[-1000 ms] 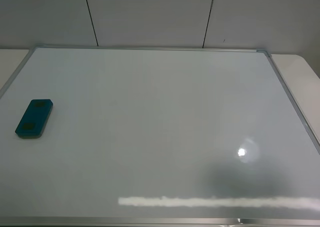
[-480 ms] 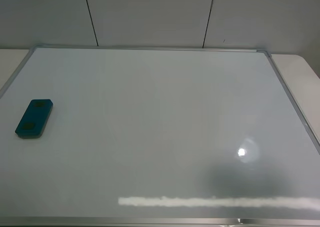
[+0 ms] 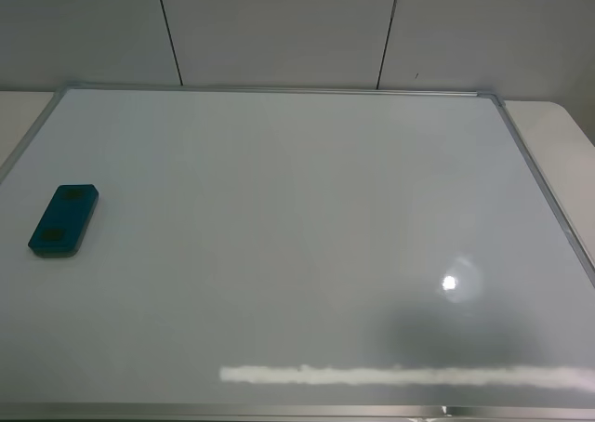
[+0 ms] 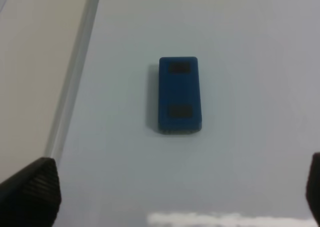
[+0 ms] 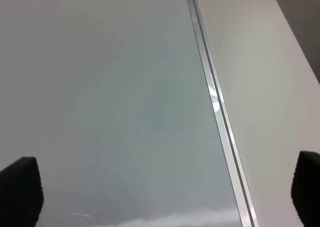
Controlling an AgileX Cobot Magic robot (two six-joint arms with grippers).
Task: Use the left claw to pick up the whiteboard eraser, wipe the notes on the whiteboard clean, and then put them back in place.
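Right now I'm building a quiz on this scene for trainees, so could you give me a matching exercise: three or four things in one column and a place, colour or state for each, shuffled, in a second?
Column one:
1. whiteboard eraser
2. whiteboard
3. left tool
4. right tool

Column two:
A. open, above the board's right frame edge
B. glossy white, silver frame
C. teal, lying flat near the board's left edge
D. open, short of the eraser, not touching it

Pairs: 1-C, 2-B, 3-D, 4-A
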